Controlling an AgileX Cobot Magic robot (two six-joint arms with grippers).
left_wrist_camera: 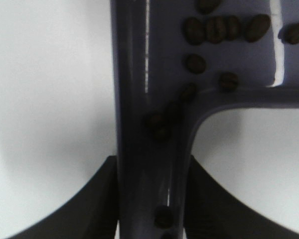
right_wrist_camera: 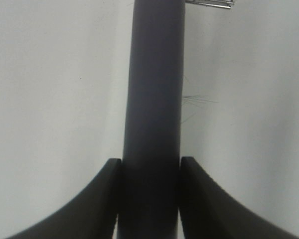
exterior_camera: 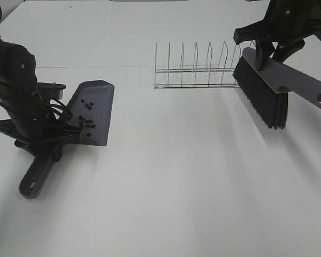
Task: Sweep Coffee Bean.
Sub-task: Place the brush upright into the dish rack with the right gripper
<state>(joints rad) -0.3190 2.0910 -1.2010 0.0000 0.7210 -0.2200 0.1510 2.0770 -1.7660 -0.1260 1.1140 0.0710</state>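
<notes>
Beans (exterior_camera: 86, 120) sit in dustpan (exterior_camera: 99, 96) at 9 o'clock, several down at its handle end; none visible on table (exterior_camera: 176, 187). My left gripper (exterior_camera: 49, 140) clamps that handle, pan likely tipped back so nothing spills. My right gripper (exterior_camera: 270, 51) clamps brush (exterior_camera: 262, 93) head, raised at 2 o'clock by rack (exterior_camera: 195, 69), bristles off table.

left hand (exterior_camera: 56, 140): grips dustpan (exterior_camera: 100, 95) (coffee bean (exterior_camera: 87, 121) inside) | right hand (exterior_camera: 270, 53): grips brush (exterior_camera: 262, 97) by wire rack (exterior_camera: 192, 85)

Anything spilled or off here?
No beans visible on the table: the coffee beans sit in the dustpan. Only oddity: a few lie in its handle channel, one by the left gripper.
</notes>
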